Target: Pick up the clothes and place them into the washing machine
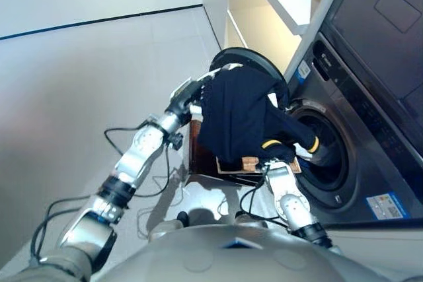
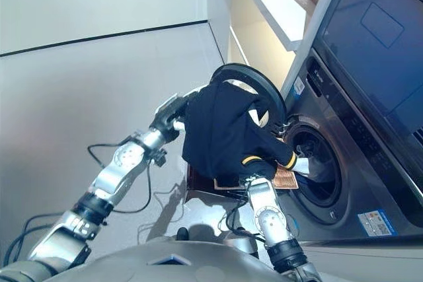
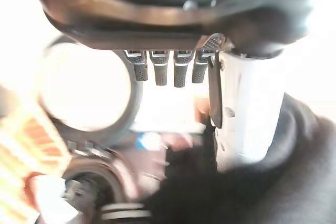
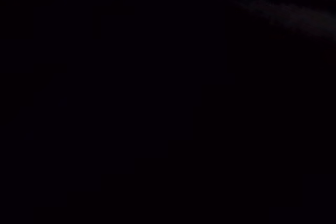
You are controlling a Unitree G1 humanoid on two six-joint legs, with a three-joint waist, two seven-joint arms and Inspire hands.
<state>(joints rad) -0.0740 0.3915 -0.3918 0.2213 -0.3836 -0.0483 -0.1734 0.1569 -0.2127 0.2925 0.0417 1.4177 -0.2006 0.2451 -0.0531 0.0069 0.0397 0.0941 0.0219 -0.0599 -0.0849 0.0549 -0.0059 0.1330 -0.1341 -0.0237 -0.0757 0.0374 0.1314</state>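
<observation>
L robot hand (image 1: 192, 94) grips dark garment (image 1: 241, 113) by washer (image 1: 357, 130); R unclear

Garment (image 1: 241, 113) draped over basket (image 1: 228, 166), sleeve reaching into washing machine (image 1: 360, 137) drum on right.

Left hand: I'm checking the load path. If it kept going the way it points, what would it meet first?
Probably the dark garment draped against the left hand; beyond it stands the open washer door. Depth is hard to judge.
</observation>
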